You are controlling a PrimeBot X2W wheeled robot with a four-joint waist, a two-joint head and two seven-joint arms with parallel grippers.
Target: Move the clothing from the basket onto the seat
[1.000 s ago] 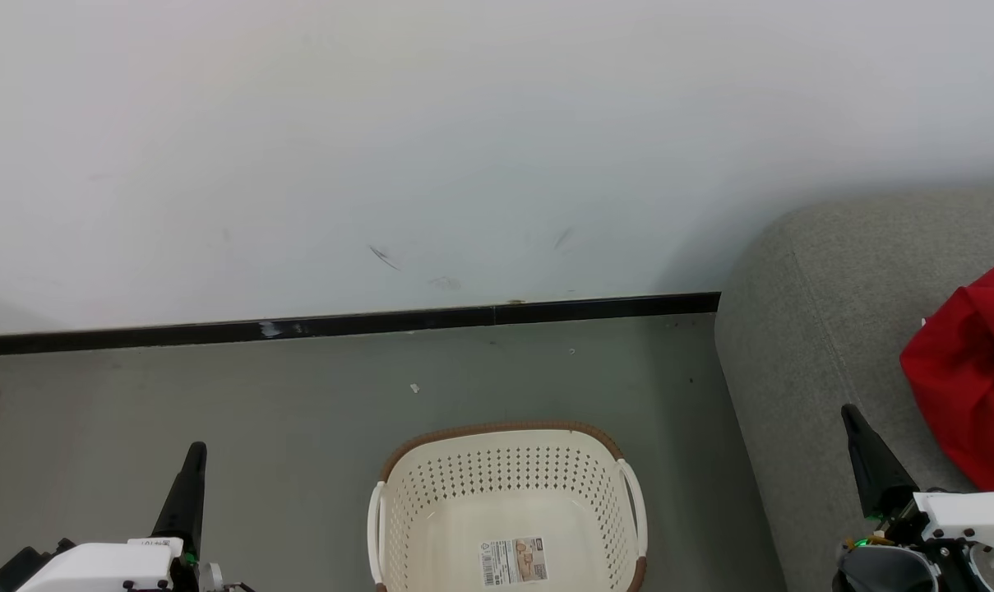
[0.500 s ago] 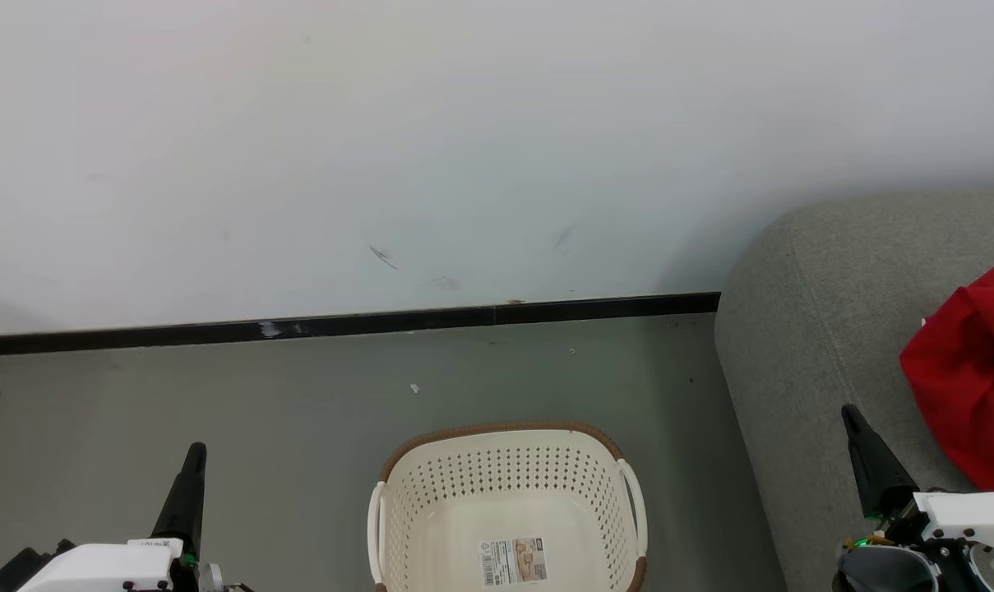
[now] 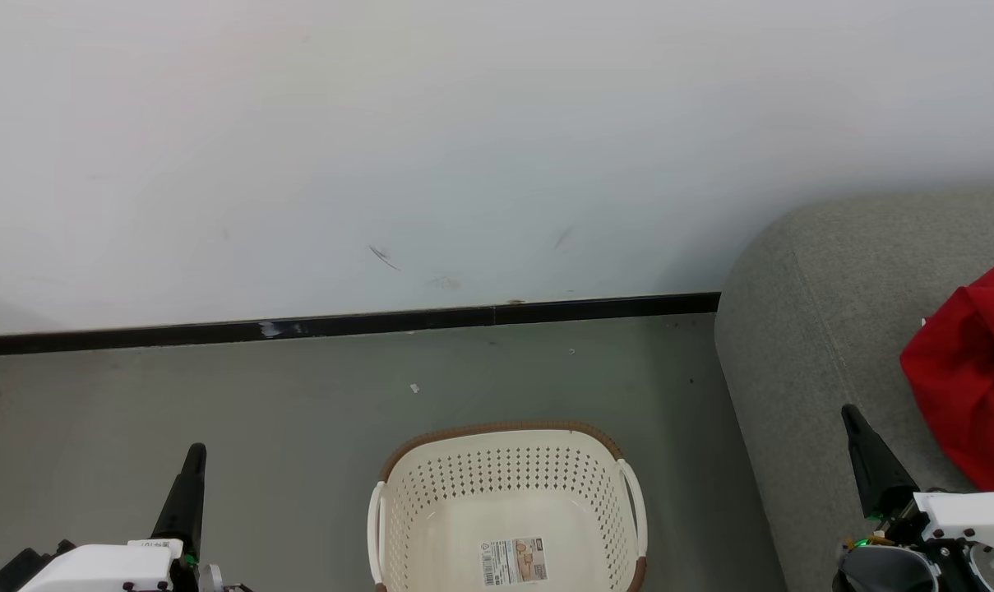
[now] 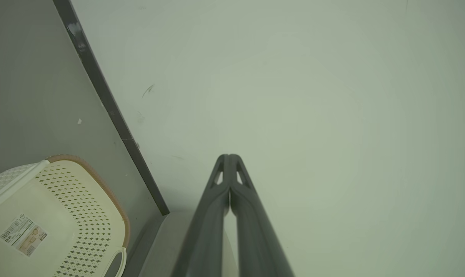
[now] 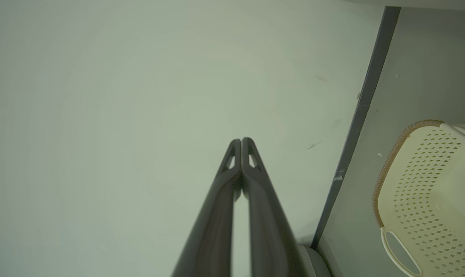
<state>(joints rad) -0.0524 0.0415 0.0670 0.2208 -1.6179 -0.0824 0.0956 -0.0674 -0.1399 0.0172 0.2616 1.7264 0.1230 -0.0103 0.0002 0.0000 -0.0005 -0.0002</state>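
head view: the laundry basket [image 3: 505,429] stands on the grey floor [image 3: 258,411], near the black baseboard [image 3: 340,325] of the white wall [image 3: 464,148], with a strip of floor between it and the sofa [image 3: 801,329]. the paper label [image 3: 513,561] on the basket's bottom shows in full. the red clothing [image 3: 969,370] lies bunched on top of the sofa, back from its rounded corner, with a white stripe showing at its right side. the left pincer [image 3: 194,454] hangs over the floor, well apart from the basket, its fingers pressed together with nothing between them. the right pincer [image 3: 850,415] hangs over the sofa's near edge, just beside the clothing without touching it, its fingers likewise closed on nothing.

left wrist view: the left pincer [image 4: 229,157] points at the bare wall [image 4: 313,115], tips touching and nothing held. the basket [image 4: 82,200] sits at the lower left on the floor [image 4: 24,77], label [image 4: 23,234] visible, the baseboard [image 4: 109,111] running past it.

right wrist view: the right pincer [image 5: 241,141] also faces the wall [image 5: 101,96], tips together and holding nothing. the basket [image 5: 428,184] is at the lower right, one white handle [image 5: 399,250] toward the camera, beside the baseboard [image 5: 363,104].
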